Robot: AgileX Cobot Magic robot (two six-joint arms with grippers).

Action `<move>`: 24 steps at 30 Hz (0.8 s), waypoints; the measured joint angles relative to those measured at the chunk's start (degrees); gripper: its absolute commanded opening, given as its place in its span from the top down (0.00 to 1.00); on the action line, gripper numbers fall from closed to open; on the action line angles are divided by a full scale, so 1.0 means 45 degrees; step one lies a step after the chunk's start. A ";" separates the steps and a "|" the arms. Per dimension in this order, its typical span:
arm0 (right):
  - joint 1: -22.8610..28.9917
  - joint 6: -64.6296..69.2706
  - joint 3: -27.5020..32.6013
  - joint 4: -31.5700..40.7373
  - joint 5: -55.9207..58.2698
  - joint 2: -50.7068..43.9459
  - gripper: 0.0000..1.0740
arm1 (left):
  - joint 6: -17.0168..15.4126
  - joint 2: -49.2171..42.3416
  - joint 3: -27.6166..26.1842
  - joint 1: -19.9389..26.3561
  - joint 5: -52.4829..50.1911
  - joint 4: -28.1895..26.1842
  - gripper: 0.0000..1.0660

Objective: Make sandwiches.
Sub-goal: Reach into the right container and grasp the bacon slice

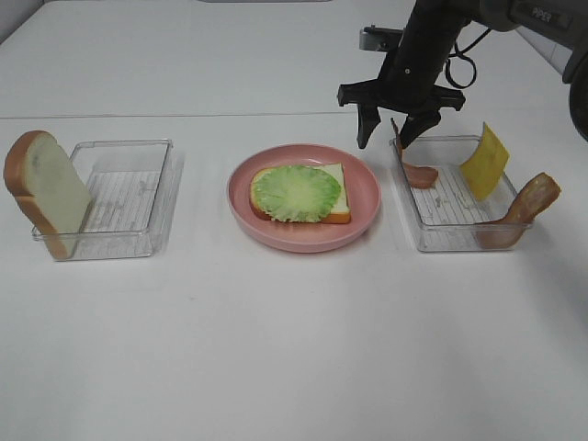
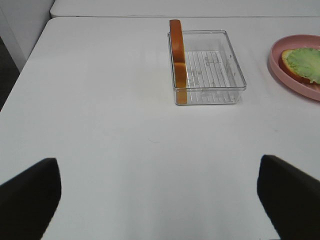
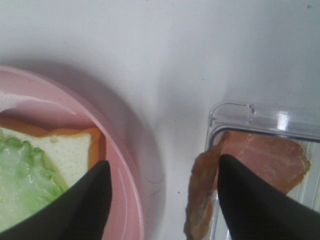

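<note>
Nearest the front edge of the white desk [image 1: 276, 367], the left hand [image 2: 157, 167] hangs released, black fingers spread wide with nothing between them, out of the high camera's sight. It has no part in the play right now.

Beyond it, toward the desk's left edge, sits the left clear plastic tray [image 1: 129, 197]. An upright white toy bread slice with brown crust [image 1: 46, 193] is propped against its outer end. That looks like the sandwich's lid, and it's untouched.

In the middle of the desk is the round pink plate [image 1: 303, 241], and here's the build so far. A flat white bread slice [image 1: 336, 182] lies on the plate with a ruffled green lettuce leaf [image 1: 296, 193] on top. Nothing else is on it.

Toward the right edge stands the right clear plastic tray [image 1: 450, 230]. A reddish-brown meat strip [image 1: 524, 209] is draped over its near right corner. Farther back, a yellow cheese square [image 1: 484, 163] leans on the tray's right wall.

At the tray's far left corner, a pinkish-brown meat slice [image 1: 420, 175] slumps over the wall. The right hand [image 1: 386, 138] hovers right above it, fingers parted and straddling the slice's edge. No pinch shows yet, so it grasps nothing.

By the look of it, base and lettuce are down and meat is the layer in hand. Cheese and the top bread are left to go.
</note>
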 measured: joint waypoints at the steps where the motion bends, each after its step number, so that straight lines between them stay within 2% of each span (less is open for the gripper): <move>1: 0.0000 0.0000 0.0000 -0.0025 0.0000 0.0000 0.52 | 0.0000 0.0000 0.0000 0.0000 0.0000 0.0000 0.05; 5: 0.0000 0.0000 0.0000 -0.0051 0.0000 0.0000 0.58 | 0.0000 0.0000 0.0000 0.0000 0.0000 0.0000 0.05; 7: 0.0000 0.0000 0.0000 -0.0153 0.0000 0.0000 0.66 | 0.0000 0.0000 0.0000 0.0000 0.0000 0.0000 0.05; 10: 0.0000 0.0000 0.0000 -0.0166 0.0000 0.0000 0.68 | 0.0000 0.0000 0.0000 0.0000 0.0000 0.0000 0.05; 12: 0.0000 0.0000 0.0000 -0.0242 0.0025 0.0000 0.75 | 0.0000 0.0000 0.0000 0.0000 0.0000 0.0000 0.05; 21: 0.0000 0.0000 -0.0497 -0.0229 0.0204 0.0000 0.87 | 0.0000 0.0000 0.0000 0.0000 0.0000 0.0000 0.05; 23: 0.0000 0.0000 -0.0815 -0.0229 0.0357 0.0000 1.00 | 0.0000 0.0000 0.0000 0.0000 0.0000 0.0000 0.05; 24: 0.0000 0.0000 -0.0815 -0.0229 0.0357 0.0000 1.00 | 0.0000 0.0000 0.0000 0.0000 0.0000 0.0000 0.05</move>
